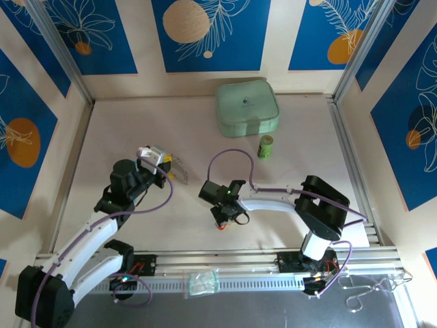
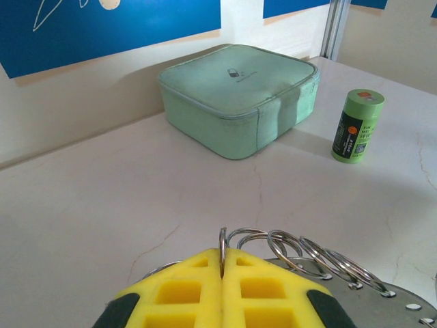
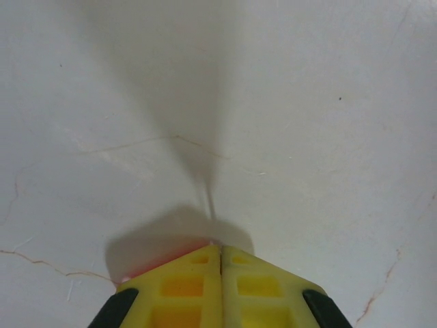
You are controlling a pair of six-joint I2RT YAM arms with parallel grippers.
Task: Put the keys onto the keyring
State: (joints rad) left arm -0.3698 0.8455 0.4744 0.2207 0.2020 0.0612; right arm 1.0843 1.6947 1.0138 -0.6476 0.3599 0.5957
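Grab step I think: left gripper [image 2: 222, 263] is clenched on the keyring [image 2: 321, 263], bottom centre. Right gripper [image 3: 220, 251] looks pinched on the red key [image 3: 160, 266]. Next I'd lift and line it up.

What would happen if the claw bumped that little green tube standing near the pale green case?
The green tube stands upright and is taller than it is wide, so a bump near its top would probably tip it over. Its side is round, so once down it would likely roll on the smooth table.
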